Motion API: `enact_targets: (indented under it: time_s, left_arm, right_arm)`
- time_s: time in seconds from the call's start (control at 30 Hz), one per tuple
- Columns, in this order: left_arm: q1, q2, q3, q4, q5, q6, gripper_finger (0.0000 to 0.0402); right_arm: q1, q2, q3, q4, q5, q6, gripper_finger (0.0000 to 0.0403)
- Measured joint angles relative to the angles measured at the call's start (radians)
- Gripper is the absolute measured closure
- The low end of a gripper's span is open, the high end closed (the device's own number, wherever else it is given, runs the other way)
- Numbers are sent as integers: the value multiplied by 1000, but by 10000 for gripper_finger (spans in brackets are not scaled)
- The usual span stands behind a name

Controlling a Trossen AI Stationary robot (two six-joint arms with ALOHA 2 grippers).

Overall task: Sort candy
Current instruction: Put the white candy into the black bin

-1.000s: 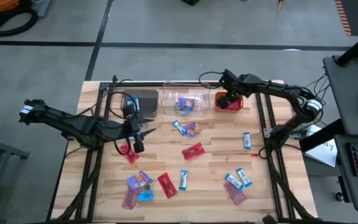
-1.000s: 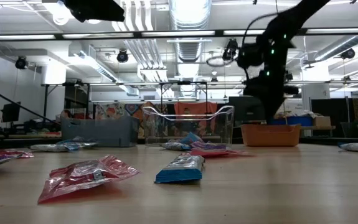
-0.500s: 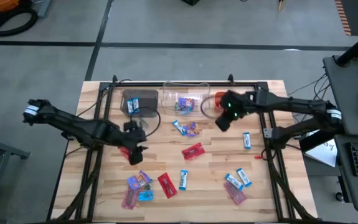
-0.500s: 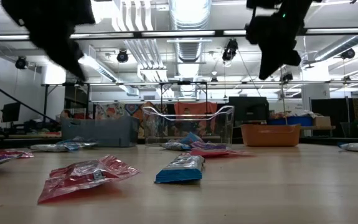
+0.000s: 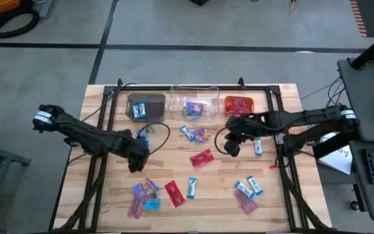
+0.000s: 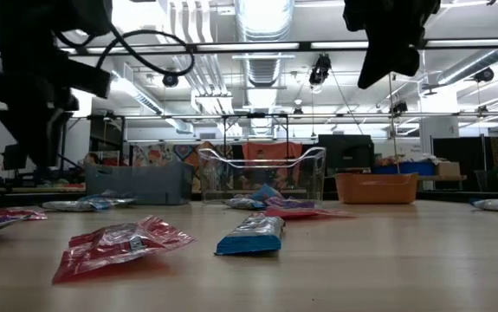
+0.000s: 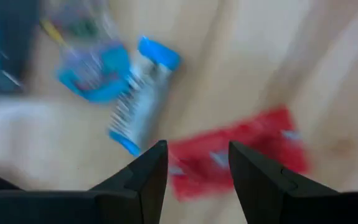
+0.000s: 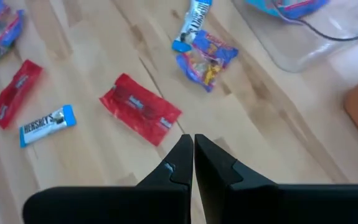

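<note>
Wooden table (image 5: pixel 284 201) strewn with candy (image 5: pixel 201 158); left gripper (image 7: pixel 194 163) parted, right gripper (image 8: pixel 193 149) pinched empty.

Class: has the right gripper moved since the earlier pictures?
Yes. The right gripper has left the orange bin and come toward the table's middle.

Red candy (image 6: pixel 119 246), blue candy (image 6: pixel 250 234) on table (image 6: pixel 387 260); bins behind.

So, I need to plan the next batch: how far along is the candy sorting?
Early. Some candy sits in the brown bin, clear bin and orange bin. Nothing is held: the left gripper is open above a red candy, and the right gripper is shut and empty near another red candy. Over a dozen pieces remain loose on the table.
</note>
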Motion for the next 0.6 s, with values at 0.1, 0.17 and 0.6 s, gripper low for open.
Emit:
enact_targets:
  time_s: [0.1,0.17,0.6]
  left_arm:
    - [14,37,-2,20,-69,143,248]
    - [44,53,-7,42,-69,207,248]
    - [221,27,-61,188,42,454,252]
  right_arm:
    - [9,11,0,0,0,0,394]
    - [14,17,0,-3,0,-1,394]
    - [32,67,0,-4,-7,-39,394]
